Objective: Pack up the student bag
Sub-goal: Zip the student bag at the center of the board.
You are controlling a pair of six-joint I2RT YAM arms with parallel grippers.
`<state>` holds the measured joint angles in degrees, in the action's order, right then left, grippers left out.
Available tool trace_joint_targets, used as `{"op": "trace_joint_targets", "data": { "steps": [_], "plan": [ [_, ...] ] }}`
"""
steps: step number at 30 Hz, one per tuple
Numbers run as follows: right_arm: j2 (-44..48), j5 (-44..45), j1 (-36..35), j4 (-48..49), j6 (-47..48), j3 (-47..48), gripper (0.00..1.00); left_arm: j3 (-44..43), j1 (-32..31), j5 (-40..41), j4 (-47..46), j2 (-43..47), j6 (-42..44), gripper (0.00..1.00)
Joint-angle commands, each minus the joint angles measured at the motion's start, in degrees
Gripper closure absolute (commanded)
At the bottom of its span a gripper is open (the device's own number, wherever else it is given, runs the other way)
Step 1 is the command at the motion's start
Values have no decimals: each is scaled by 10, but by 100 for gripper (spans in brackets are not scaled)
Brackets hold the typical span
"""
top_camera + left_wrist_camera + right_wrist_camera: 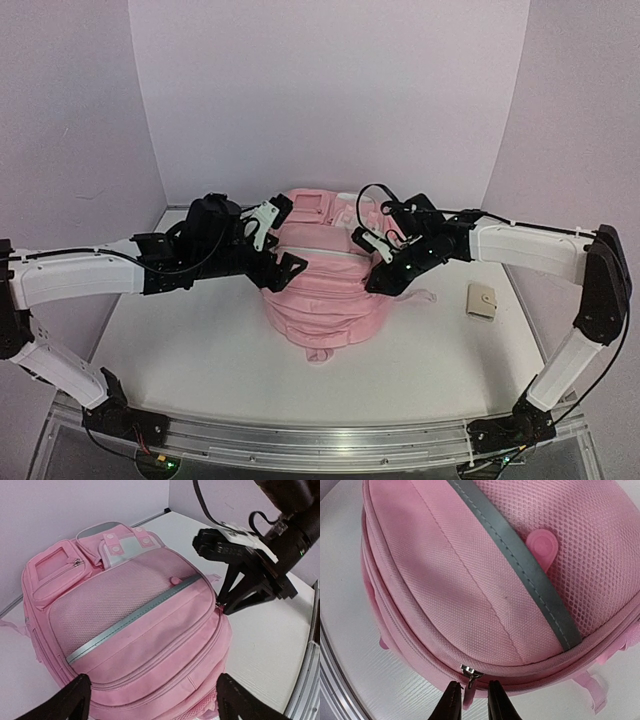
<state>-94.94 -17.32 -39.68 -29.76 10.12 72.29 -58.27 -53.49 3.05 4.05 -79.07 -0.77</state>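
Observation:
The student bag (320, 290), a large pink backpack, lies front side up in the middle of the white table. My left gripper (152, 695) hangs open and wide above the bag's (135, 630) lower front pockets, holding nothing. At the bag's right edge, my right gripper (472, 700) has its fingers close together on either side of a pink zipper pull (468, 699). The pull hangs from a metal slider (470, 671), and a gap still shows beside it. A grey strip (520, 565) and a pink round tab (542, 547) cross the mesh pocket. From above, the left gripper (278, 243) and right gripper (372, 262) flank the bag.
A small beige wallet-like item (484, 300) lies on the table (180, 340) to the right of the bag. Purple walls close in the back and both sides. A metal rail (320, 435) runs along the near edge.

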Motion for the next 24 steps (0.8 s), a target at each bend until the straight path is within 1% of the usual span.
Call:
{"op": "trace_joint_targets", "data": {
  "steps": [1,4,6,10,12,15,16,20,24],
  "plan": [
    [-6,-3,-1,15,-15,-4,87,16,-22,-14,-32,-7,144,25],
    [-9,-6,-1,15,-14,-12,81,20,-30,-12,-51,-17,189,32],
    [-15,-3,-1,16,-11,-15,84,18,-32,-10,-63,-26,209,35],
    [-17,2,-2,23,-7,-23,86,9,-43,-2,-71,-54,261,37],
    [-14,-4,-2,24,-7,-26,91,2,-48,6,-73,-80,293,38],
    [-6,-14,-1,24,-10,-26,99,-6,-56,15,-88,-114,344,45],
    [-1,-18,-2,24,-11,-26,100,-11,-59,21,-94,-124,358,47],
    [10,-34,-1,24,-17,-26,100,-43,-67,44,-106,-162,406,52],
    [13,-39,-2,24,-23,-26,100,-87,-81,67,-81,-195,436,54]
  ]
}}
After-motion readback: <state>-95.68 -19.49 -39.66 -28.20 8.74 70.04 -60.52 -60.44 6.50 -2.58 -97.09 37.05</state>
